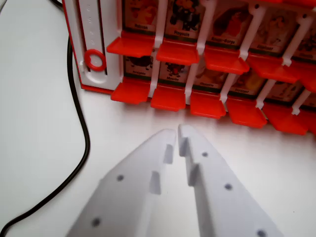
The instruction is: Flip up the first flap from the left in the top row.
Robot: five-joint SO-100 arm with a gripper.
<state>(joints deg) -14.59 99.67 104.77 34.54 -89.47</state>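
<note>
A red and white game board (197, 54) fills the top of the wrist view, with rows of red flaps over small picture cards. The nearest row's leftmost flap (130, 92) lies at the board's front edge; the row behind it begins with another red flap (131, 46). My white gripper (177, 131) reaches up from the bottom, its tips nearly touching, with nothing between them. The tips hover over the white table a short way in front of the nearest row, below its second flap (168, 97). The board's far rows are cut off at the top.
A red ring slider (94, 59) sits in a white track on the board's left side. A black cable (81, 128) curves down the white table (34, 98) along the wrist view's left.
</note>
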